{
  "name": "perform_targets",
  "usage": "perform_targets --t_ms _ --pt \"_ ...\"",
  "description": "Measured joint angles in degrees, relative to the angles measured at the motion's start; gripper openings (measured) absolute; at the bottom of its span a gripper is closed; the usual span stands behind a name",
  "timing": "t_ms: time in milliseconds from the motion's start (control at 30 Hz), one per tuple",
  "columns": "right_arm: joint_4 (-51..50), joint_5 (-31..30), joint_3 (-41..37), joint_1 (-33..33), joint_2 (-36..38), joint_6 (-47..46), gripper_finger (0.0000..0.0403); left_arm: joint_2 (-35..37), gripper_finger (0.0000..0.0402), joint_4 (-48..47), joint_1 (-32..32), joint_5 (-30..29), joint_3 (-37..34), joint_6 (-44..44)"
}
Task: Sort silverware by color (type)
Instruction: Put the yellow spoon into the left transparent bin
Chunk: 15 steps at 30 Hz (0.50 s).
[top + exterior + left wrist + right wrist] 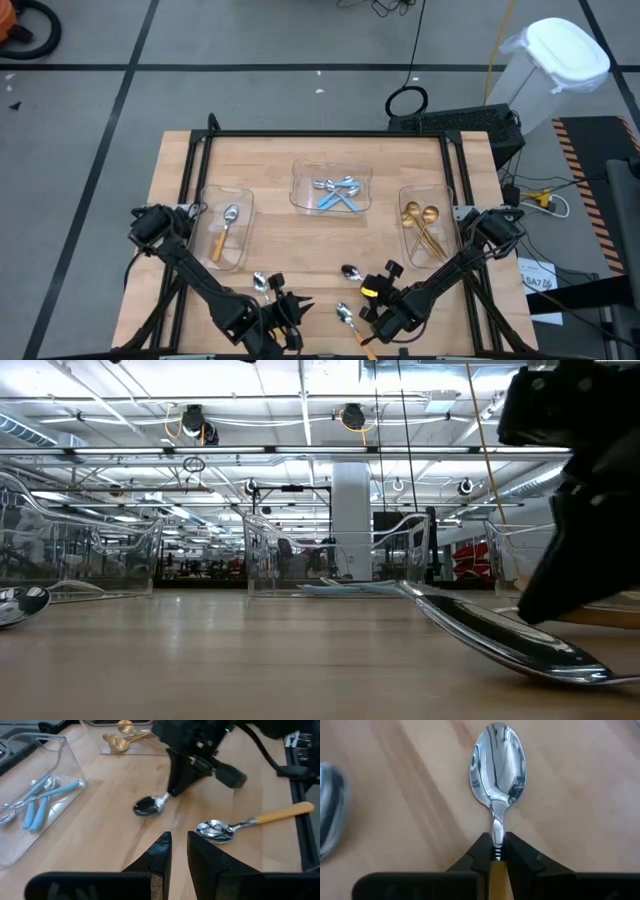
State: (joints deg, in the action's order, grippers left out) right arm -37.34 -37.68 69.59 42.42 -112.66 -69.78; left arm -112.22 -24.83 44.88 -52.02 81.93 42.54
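"How many clear plastic trays?"

"Three: the nine o'clock tray (245, 200), the twelve o'clock tray (305, 175) and the three o'clock tray (447, 200)."

"And silver-bowled spoons with orange handles?"

"Three for certain. There's the tray spoon (225, 228) at nine o'clock. Two more are at six o'clock, the inner loose spoon (350, 270) and the outer loose spoon (345, 313). A fourth loose one, the seven o'clock spoon (260, 283), hides its handle."

"Silver-bowled spoons with blue handles (338, 192)?"

"They're tangled at twelve o'clock. At least three, but I can't tell exactly."

"All-gold round-bowled spoons (420, 225)?"

"Three bowls show at three o'clock. The full count is unclear."
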Motion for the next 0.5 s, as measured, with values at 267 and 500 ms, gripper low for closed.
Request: perform_targets --t_ms 267,500 --pt "0.5 -7.1 0.0 -0.5 7.4 9.0 0.0032 0.0 0.0062 1.2 0.6 -1.6 0.0 0.0" --pt "0.4 -12.5 0.1 1.1 16.8 19.9 0.0032 0.0 0.0062 1.1 -0.2 -4.9 0.0 1.2"
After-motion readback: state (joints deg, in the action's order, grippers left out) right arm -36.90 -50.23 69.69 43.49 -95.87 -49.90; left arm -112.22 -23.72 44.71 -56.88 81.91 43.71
